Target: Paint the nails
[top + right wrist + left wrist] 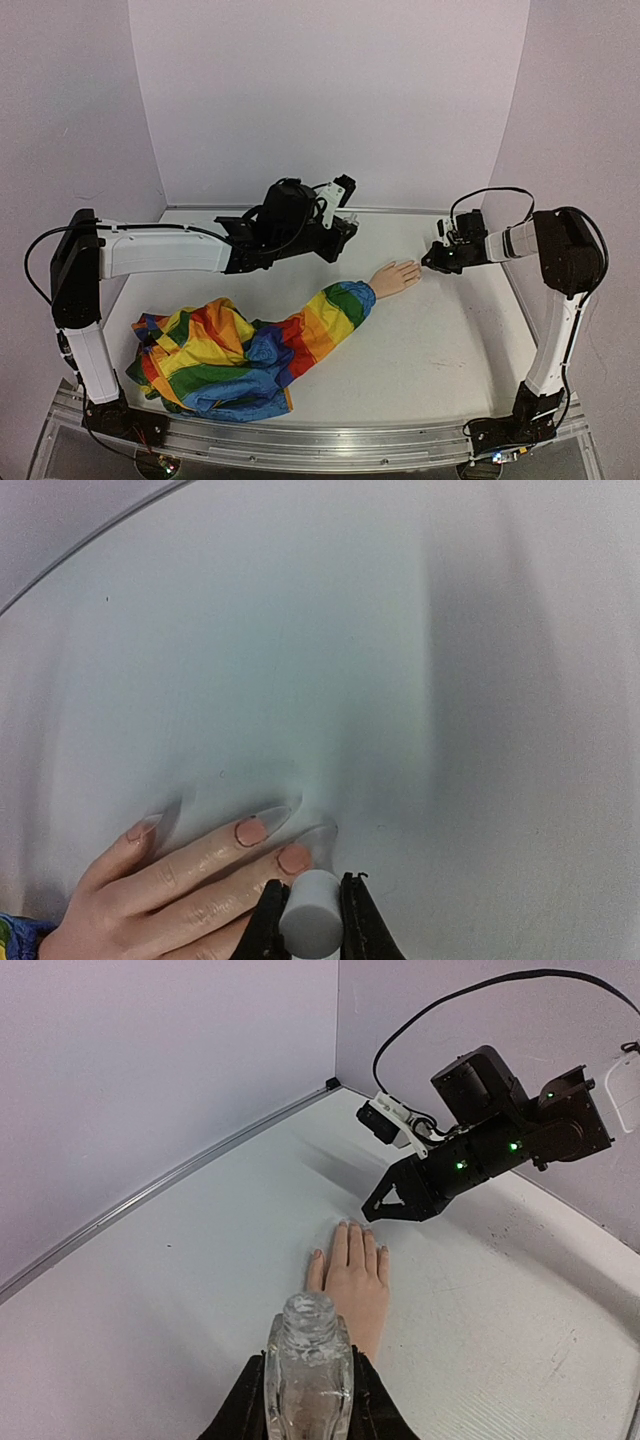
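The pale mannequin hand [397, 276] lies flat on the white table at the end of the rainbow sleeve [300, 335]. In the right wrist view its nails [250, 831] are long and clear with peach bases. My right gripper [311, 920] is shut on a grey cylindrical cap, presumably the brush cap [312, 915], just over the fingertips; in the top view it [437, 260] sits right of the hand. My left gripper [308, 1400] is shut on a small clear bottle [308, 1370] held above the hand's wrist [352, 1275]; in the top view it [335, 228] hovers behind the hand.
The sleeve's bunched rainbow fabric [205, 360] fills the near left of the table. White walls close the back and sides. A metal rail [300, 440] runs along the near edge. The right arm [480, 1140] shows in the left wrist view.
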Controlling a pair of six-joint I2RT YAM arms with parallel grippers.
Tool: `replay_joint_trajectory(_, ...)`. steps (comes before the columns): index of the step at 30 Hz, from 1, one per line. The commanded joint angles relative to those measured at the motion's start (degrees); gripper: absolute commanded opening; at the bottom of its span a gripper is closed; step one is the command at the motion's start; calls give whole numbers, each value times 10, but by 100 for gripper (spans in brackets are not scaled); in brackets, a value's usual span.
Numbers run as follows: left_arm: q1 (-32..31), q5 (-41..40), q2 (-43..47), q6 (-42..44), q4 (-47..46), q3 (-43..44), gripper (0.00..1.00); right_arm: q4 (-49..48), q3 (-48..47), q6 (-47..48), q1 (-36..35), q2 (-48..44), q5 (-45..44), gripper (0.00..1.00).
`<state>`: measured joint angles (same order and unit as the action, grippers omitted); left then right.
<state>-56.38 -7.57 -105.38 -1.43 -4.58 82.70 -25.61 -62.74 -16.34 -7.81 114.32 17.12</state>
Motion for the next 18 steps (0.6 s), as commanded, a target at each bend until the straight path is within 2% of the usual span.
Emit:
replay_joint_trajectory(1, -2, -1, 38, 5, -33, 4, 0, 5, -9, 2, -4, -35, -6, 0)
replay_joint_trajectory(18, -2, 4, 41, -1, -33, 4, 0, 11, 18, 3, -6, -52, 17, 0)
